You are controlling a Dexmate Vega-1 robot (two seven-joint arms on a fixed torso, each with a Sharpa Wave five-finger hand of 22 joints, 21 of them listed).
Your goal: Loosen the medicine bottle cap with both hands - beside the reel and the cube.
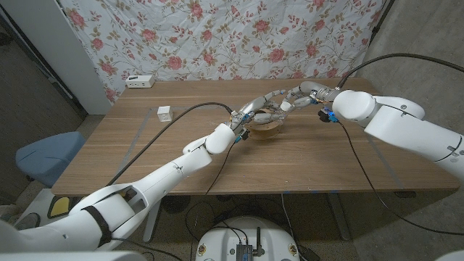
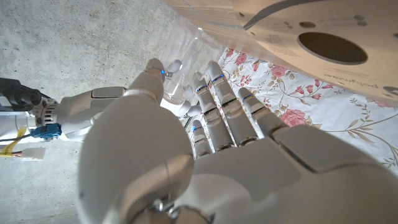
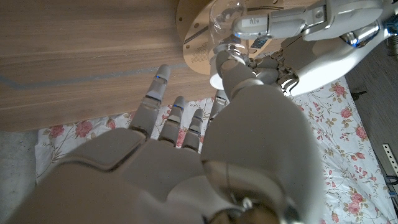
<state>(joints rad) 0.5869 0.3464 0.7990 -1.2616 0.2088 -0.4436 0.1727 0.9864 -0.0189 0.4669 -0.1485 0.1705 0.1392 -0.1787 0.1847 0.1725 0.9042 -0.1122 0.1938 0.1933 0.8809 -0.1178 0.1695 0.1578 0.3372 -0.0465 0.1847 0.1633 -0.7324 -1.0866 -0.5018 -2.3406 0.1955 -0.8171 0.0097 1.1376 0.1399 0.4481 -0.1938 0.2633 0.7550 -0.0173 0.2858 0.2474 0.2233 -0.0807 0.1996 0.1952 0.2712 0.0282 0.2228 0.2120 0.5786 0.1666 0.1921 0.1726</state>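
The clear medicine bottle (image 1: 283, 106) is held up above the table's far middle, between both hands. My left hand (image 1: 257, 110) wraps its fingers round the bottle's body (image 3: 225, 17). My right hand (image 1: 308, 94) comes in from the right, and its thumb presses on the white cap (image 3: 217, 79) while its other fingers stay stretched out. In the left wrist view my left hand (image 2: 205, 143) reaches to the clear bottle (image 2: 180, 87), with the right hand (image 2: 106, 106) on the other side. The wooden reel (image 1: 265, 127) lies just under the hands. The small white cube (image 1: 164, 112) sits far to the left.
A white power strip (image 1: 140, 80) lies at the table's back left edge. Cables trail along both arms over the table (image 1: 326, 159). A flowered cloth hangs behind the table. The reel (image 3: 194, 43) is right beside the bottle.
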